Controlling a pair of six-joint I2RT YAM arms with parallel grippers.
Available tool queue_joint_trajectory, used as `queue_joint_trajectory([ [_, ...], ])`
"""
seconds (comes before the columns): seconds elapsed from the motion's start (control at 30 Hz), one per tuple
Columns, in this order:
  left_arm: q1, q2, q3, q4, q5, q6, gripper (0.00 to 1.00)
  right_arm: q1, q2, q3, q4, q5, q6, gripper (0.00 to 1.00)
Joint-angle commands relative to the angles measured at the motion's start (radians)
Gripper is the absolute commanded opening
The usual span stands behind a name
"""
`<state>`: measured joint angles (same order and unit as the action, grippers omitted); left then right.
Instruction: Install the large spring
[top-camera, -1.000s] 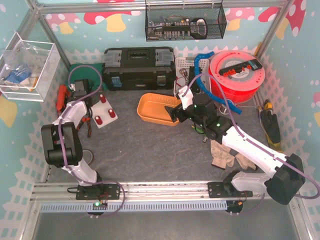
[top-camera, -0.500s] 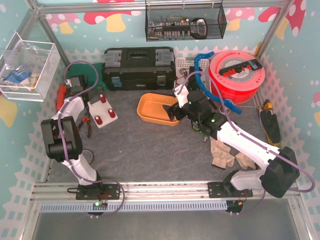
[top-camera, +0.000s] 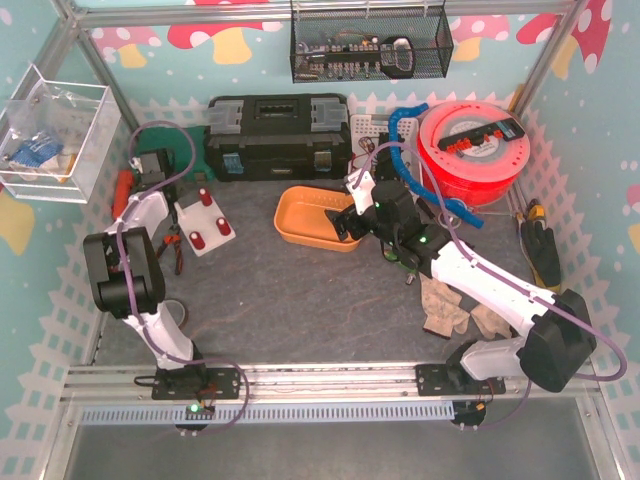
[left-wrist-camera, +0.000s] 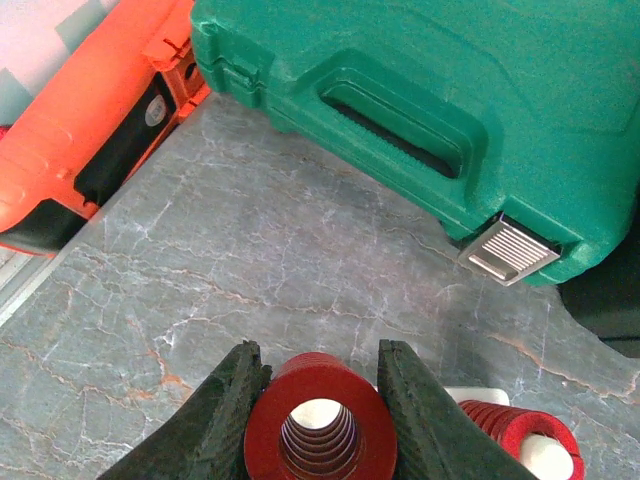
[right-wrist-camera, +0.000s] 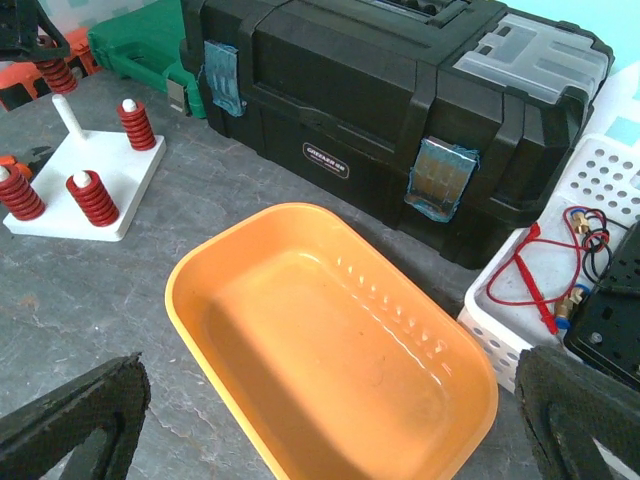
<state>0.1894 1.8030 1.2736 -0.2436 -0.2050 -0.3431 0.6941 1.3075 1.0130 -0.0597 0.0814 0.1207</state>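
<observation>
Clamps the left fingers (left-wrist-camera: 222, 415) on the large spring (left-wrist-camera: 320, 440), one dark finger on each side. Shows this red coil end-on at the bottom middle of the left wrist view, with a round hole down its middle. Holds it right over the bare white peg. Shows another red spring (left-wrist-camera: 515, 430) in the bottom right corner, just beside the held one, with a white peg (left-wrist-camera: 545, 458) poking out of its middle. Fills the top right of that view with a green case (left-wrist-camera: 430, 110). Puts an orange tool (left-wrist-camera: 80, 120) in the top left, right up against the green case.

Spreads the right fingers (right-wrist-camera: 80, 410) wide apart, one in each bottom corner of the right wrist view. Hangs them over the orange tray (right-wrist-camera: 330, 340) in the lower middle. Shows a black toolbox (right-wrist-camera: 380, 110) behind the tray, across the top. Shows a white basket (right-wrist-camera: 590, 190) with red wires at the right edge. Shows the white peg board (right-wrist-camera: 110, 200) at the left, with three red springs (right-wrist-camera: 90, 197) standing on pegs and one thin peg (right-wrist-camera: 68, 115) bare. Catches the held spring in the top left corner too, right at the top of the bare peg.

In the top view, places the left arm (top-camera: 125, 270) at the left side and the right arm (top-camera: 480, 285) from the bottom right up to the tray in the middle. Shows a big red spool (top-camera: 475, 140) in the upper right.
</observation>
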Motion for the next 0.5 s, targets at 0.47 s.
queue_joint_trajectory([
  [0.47, 0.009, -0.040, 0.050, -0.081, 0.044, 0.028, 0.00, -0.002, 0.001, 0.014, 0.013, -0.008, 0.013, 0.99],
])
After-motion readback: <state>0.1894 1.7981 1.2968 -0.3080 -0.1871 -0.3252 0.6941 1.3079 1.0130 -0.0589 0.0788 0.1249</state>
